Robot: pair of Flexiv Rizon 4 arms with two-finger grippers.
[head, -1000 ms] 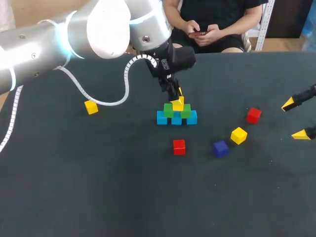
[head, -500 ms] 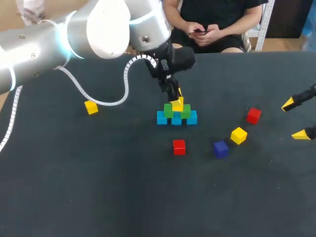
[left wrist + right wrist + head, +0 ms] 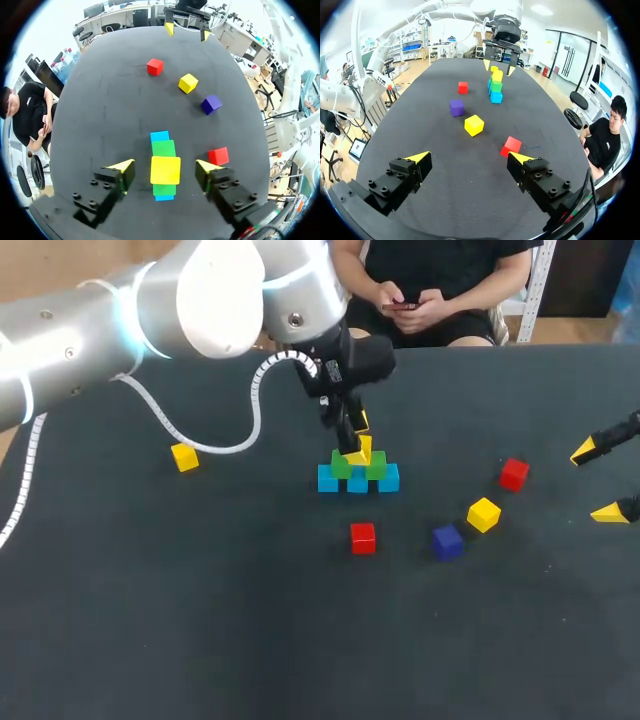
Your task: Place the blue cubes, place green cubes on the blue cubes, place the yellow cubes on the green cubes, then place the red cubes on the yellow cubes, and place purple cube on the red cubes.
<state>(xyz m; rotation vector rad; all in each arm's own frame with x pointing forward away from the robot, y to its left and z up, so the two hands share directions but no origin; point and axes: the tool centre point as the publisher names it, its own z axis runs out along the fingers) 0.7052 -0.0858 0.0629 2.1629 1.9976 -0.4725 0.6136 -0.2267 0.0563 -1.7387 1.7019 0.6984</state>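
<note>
Your left jaws stand spread either side of the small yellow cube (image 3: 165,170), seemingly clear of it. It sits on the green cubes (image 3: 163,148) over the light blue cubes (image 3: 160,136), in the middle of the black desk (image 3: 200,620). A crooked lift could clip it, toppling the stack.

The silver-white, round-jointed left arm (image 3: 70,335) carries a glowing pale-blue ring (image 3: 128,322), a white coiled cable (image 3: 256,400) and a black wrist block (image 3: 360,355), and the left gripper (image 3: 164,167) and right gripper (image 3: 465,157) have black bolted fingers (image 3: 400,176) with yellow wedge tips.
</note>
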